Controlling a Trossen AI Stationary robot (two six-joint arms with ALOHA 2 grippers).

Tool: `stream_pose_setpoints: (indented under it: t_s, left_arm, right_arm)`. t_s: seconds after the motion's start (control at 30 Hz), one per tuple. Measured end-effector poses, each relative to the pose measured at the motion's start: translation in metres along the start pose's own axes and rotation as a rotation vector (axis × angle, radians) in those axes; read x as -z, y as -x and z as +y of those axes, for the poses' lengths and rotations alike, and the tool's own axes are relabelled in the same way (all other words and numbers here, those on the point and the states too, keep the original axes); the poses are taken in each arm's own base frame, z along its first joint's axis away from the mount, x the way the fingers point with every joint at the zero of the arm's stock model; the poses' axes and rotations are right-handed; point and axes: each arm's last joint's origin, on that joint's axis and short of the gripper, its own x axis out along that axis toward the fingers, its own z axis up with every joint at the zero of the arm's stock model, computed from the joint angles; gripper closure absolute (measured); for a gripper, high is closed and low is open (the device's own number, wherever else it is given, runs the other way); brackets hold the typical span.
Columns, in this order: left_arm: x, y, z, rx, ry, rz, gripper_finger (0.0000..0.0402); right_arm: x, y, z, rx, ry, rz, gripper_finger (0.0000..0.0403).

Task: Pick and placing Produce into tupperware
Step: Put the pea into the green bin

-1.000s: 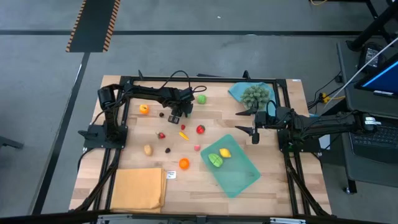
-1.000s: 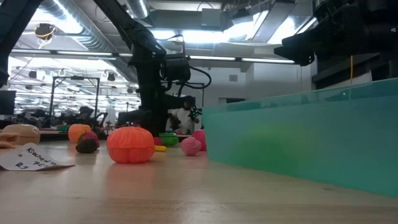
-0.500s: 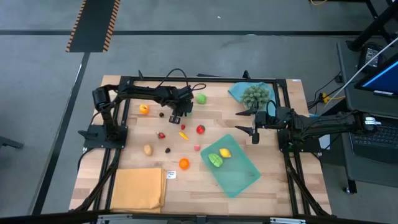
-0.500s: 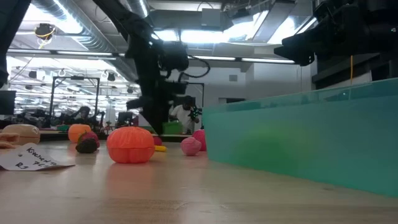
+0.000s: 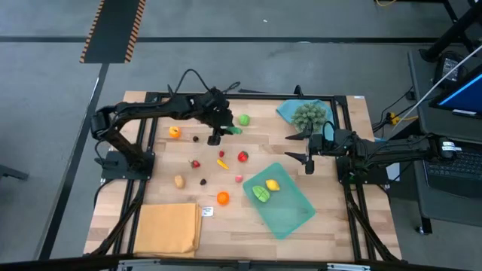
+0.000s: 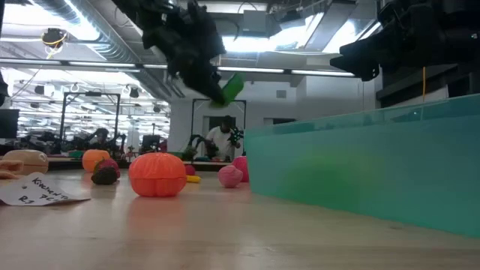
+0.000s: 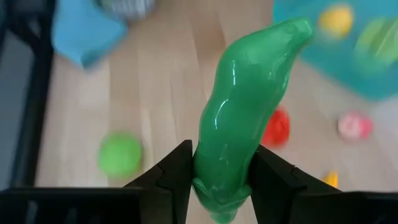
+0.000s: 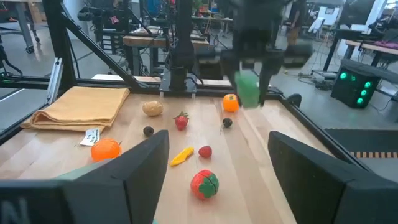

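Green pepper held aloft by left gripper; tupperware holding two pieces.

The green pepper (image 7: pixel 249 118) was clamped between the jaws of the left gripper (image 5: pixel 216 129), raised clear of the tabletop (image 5: pixel 331 218) near the far edge, just beside a round green fruit (image 5: pixel 243 119). The tupperware (image 5: pixel 290 214) lay on the near right part of the tabletop, containing a yellow piece (image 5: pixel 273 184) and a green piece (image 5: pixel 260 193). Other produce lay scattered at mid-table, among it an orange fruit (image 5: pixel 223 198), a red piece (image 5: pixel 242 156) and a tan piece (image 5: pixel 178 181). The right gripper (image 5: pixel 307 150) hovered beyond the tupperware's far corner, jaws spread wide and empty. An orange-yellow cloth (image 5: pixel 167 228) lay at the near left corner.
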Motion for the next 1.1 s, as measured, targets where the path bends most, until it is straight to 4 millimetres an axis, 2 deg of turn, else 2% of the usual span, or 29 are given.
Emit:
stream_pose_setpoints:
  t_s: [0.43,0.7,0.97,1.1]
  left_arm:
    - [-0.032,0.009,0.013,-0.107,-0.075,-0.333,0.0282]
    - [-0.044,0.007,0.011,-0.134,-0.068,-0.461,0.0283]
    - [-0.019,-0.007,0.001,-0.161,-0.028,-0.577,0.0283]
    - [-0.013,-0.009,-0.002,-0.167,-0.017,-0.608,0.0283]
  right_arm:
    - [0.0,-0.022,-0.001,0.034,0.07,-0.113,0.0127]
    - [0.003,-0.038,-0.007,0.119,0.081,-0.153,0.0127]
    - [-0.011,-0.071,-0.019,0.15,0.086,-0.145,0.0127]
    - [-0.019,-0.089,-0.029,0.092,0.061,-0.121,0.0127]
